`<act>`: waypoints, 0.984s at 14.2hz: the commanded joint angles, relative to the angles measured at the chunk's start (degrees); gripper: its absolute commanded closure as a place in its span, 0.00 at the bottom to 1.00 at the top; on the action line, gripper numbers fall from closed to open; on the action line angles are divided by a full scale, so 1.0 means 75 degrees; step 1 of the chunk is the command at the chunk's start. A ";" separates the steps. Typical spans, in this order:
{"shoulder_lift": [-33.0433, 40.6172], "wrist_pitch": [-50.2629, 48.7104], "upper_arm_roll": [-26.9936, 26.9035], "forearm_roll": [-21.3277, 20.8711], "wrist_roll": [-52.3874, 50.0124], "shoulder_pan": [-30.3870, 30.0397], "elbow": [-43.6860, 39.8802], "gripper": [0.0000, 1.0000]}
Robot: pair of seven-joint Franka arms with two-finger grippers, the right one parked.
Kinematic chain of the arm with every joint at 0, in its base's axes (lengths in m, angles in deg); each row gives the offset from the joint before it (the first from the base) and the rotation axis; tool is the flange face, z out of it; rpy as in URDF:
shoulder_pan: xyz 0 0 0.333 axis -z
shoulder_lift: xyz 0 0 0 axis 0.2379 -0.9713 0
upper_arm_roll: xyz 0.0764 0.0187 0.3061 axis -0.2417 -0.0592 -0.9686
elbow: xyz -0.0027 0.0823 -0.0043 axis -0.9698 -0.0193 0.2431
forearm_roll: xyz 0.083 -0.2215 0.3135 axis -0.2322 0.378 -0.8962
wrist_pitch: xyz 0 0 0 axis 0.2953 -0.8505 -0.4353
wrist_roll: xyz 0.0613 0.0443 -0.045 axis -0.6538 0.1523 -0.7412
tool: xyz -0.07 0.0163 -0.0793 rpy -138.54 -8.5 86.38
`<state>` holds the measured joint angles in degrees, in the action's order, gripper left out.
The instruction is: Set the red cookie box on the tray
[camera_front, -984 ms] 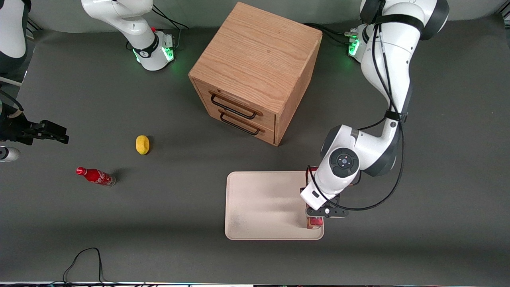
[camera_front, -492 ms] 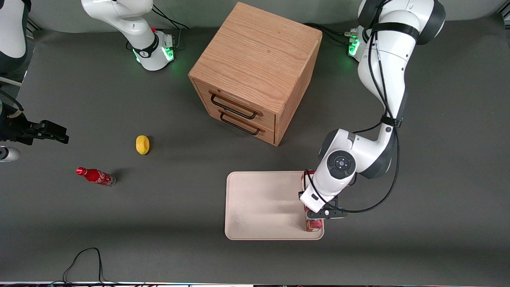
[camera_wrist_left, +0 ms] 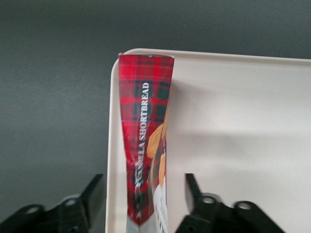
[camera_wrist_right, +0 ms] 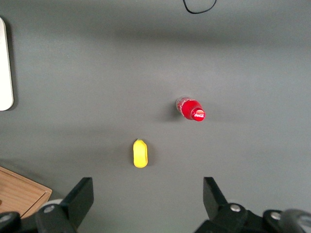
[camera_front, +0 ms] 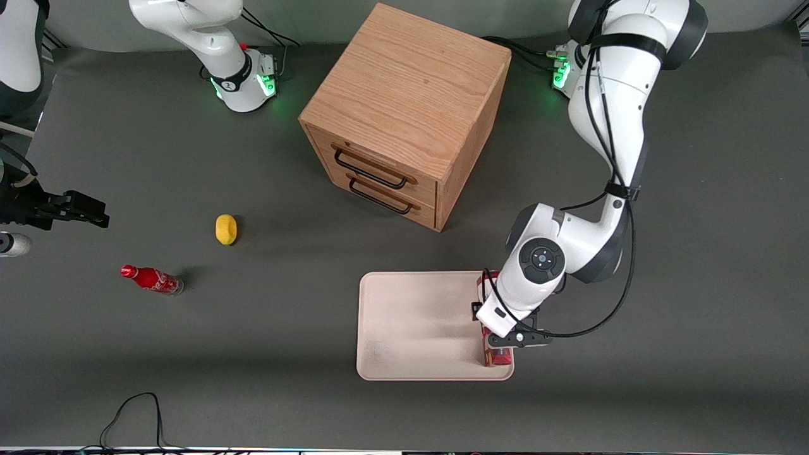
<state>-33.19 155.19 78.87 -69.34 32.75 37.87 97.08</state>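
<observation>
Red tartan cookie box (camera_wrist_left: 146, 121) with white lettering; cream-white tray (camera_front: 411, 328); black gripper (camera_wrist_left: 143, 208); yellow lemon (camera_front: 225, 229); red bottle (camera_front: 152, 279).

Dark grey matte table (camera_front: 265, 354) fills view, softly lit, faint shadows. Oak two-drawer cabinet (camera_front: 404, 114) near table's edge farthest from front camera, turned at angle, black wire handles (camera_front: 373, 177). Black cable loop (camera_front: 136, 414) at table's nearest edge.
</observation>
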 commanded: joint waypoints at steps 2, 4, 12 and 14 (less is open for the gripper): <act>0.1631 -0.2039 -0.0030 -0.0141 -0.0337 0.0172 0.0092 0.00; 0.2661 -0.3478 -0.0042 -0.0141 -0.0314 0.0126 0.0092 0.00; 0.4890 -0.4625 -0.0089 -0.0738 -0.0196 -0.0401 0.1260 0.00; 0.5569 -0.3772 -0.0089 -0.0727 -0.0196 -0.0682 0.2336 0.00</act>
<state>1.36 120.66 77.92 -74.06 31.72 34.77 103.77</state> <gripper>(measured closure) 0.000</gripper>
